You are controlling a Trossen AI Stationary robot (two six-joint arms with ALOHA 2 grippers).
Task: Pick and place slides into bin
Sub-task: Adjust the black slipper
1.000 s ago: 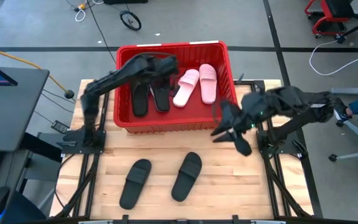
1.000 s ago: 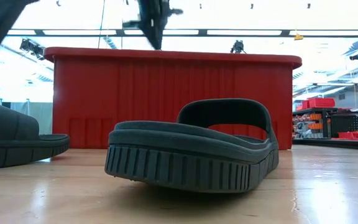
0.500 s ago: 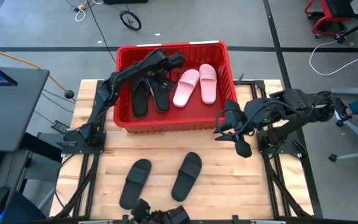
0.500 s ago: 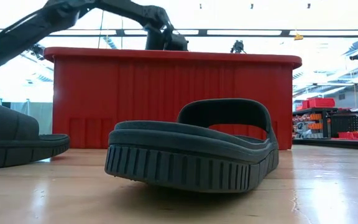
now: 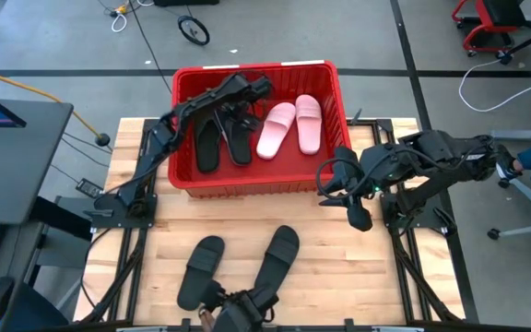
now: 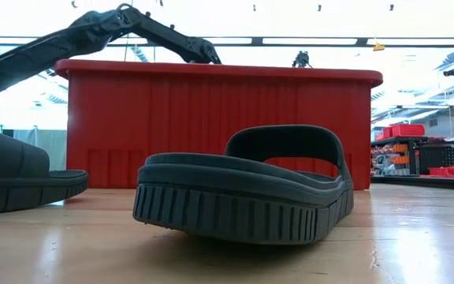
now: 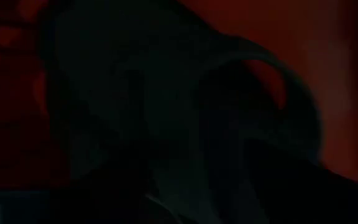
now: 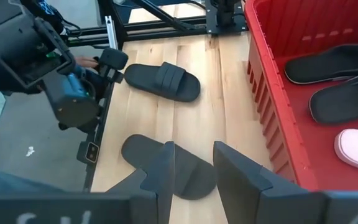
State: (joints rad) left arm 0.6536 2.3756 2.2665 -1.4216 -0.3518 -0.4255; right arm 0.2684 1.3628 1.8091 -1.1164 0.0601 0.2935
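The red bin (image 5: 247, 184) stands at the table's far middle. Two black slides (image 5: 207, 148) (image 5: 239, 146) and two pink slides (image 5: 275, 131) (image 5: 309, 123) lie flat on its floor. My left gripper (image 5: 238, 106) reaches down into the bin over the black pair; its wrist view is filled by a black slide (image 7: 185, 124) close up. Two more black slides (image 5: 200, 269) (image 5: 278, 258) lie soles down on the wood near the front edge. My right gripper (image 8: 191, 165) hovers open beside the bin's near right corner, above the table.
At the table's near edge a person holds a dark device (image 5: 238, 309), also in the right wrist view (image 8: 55, 56) with a hand (image 8: 89, 62) beside it. Bare wood (image 5: 247, 217) lies between the bin and the two near slides. Metal frames flank both table sides.
My left gripper has gone down from above the bin's rim into the bin, over the black slides. A person's dark device has come into view at the table's near edge.
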